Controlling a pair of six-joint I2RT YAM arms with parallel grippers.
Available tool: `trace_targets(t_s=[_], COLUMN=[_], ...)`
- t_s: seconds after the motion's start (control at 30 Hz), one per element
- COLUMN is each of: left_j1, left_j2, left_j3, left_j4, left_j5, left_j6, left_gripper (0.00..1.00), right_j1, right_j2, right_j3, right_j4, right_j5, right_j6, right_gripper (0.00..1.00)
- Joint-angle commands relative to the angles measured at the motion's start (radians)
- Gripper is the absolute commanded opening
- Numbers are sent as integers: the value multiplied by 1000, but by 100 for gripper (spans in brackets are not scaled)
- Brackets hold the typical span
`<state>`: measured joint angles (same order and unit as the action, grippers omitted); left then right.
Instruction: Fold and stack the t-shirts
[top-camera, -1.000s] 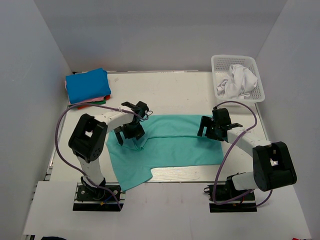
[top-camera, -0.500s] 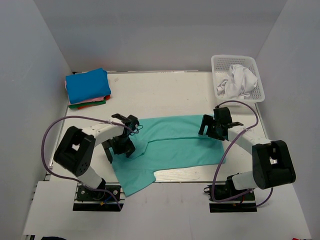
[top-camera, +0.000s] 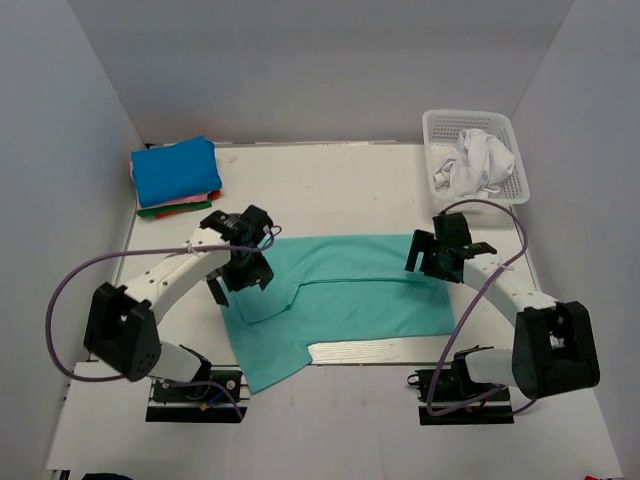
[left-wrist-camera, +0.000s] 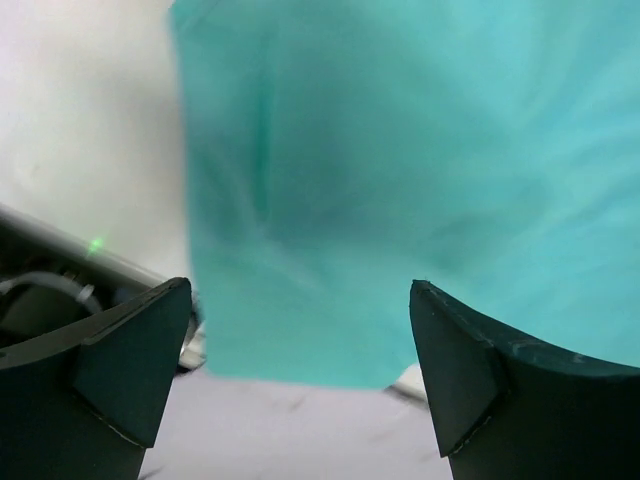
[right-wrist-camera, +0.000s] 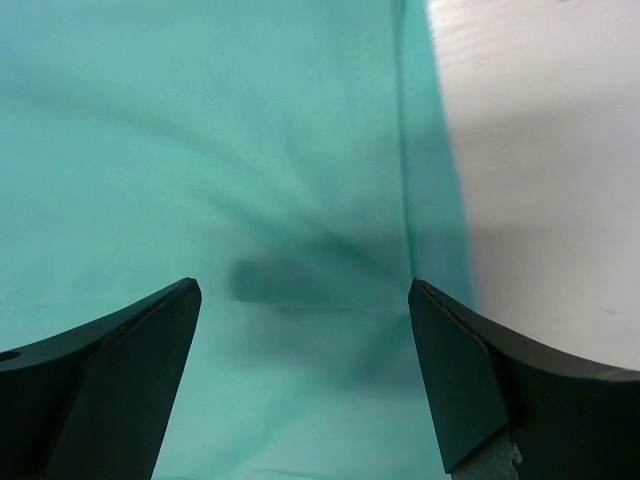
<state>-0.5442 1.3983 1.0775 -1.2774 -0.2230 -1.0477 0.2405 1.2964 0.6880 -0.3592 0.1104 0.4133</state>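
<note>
A teal t-shirt (top-camera: 350, 295) lies spread on the table, its far part folded over toward the near side and one sleeve reaching the near edge. My left gripper (top-camera: 240, 270) hovers over the shirt's left end, open and empty. In the left wrist view the shirt (left-wrist-camera: 400, 170) fills the space beyond the spread fingertips (left-wrist-camera: 130, 350). My right gripper (top-camera: 432, 256) hovers over the shirt's far right corner, open and empty. In the right wrist view the shirt (right-wrist-camera: 250, 180) lies under the open fingers (right-wrist-camera: 470, 370), with its edge and bare table at the right.
A stack of folded shirts (top-camera: 176, 172), blue on top, sits at the back left. A white basket (top-camera: 505, 190) at the back right holds a crumpled white shirt (top-camera: 475, 160). A metal strip (top-camera: 380, 348) lies at the near edge by the shirt.
My left arm has swung out to the left and its gripper has moved left along the shirt. My right gripper has shifted slightly right. The shirt's left end now lies flatter.
</note>
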Motion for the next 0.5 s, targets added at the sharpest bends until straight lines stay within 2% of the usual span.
trace_targets(t_s=[0.0,0.03,0.2,0.3,0.47], left_j1=[16,16,68,92,130], left_j2=[128,161,347,421,527], left_j3=[117,142,286,300,321], left_j4=[110,149,170,217,268], left_j5=[-82,-82,-89,-44,-24], left_j6=[25,69,109,147,182], left_gripper=[100,100,100,100,100], right_j1=[-7,-7,-3,3,-3], right_j2=[-60,-55,36,99,231], right_j3=[100,110,183,203,235], right_j4=[-67,-79,-69,-26,-12], right_j5=[109,104,48,14,60], right_j6=[-39,-38,-54,-54,-42], right_gripper=[90,90,90,90,90])
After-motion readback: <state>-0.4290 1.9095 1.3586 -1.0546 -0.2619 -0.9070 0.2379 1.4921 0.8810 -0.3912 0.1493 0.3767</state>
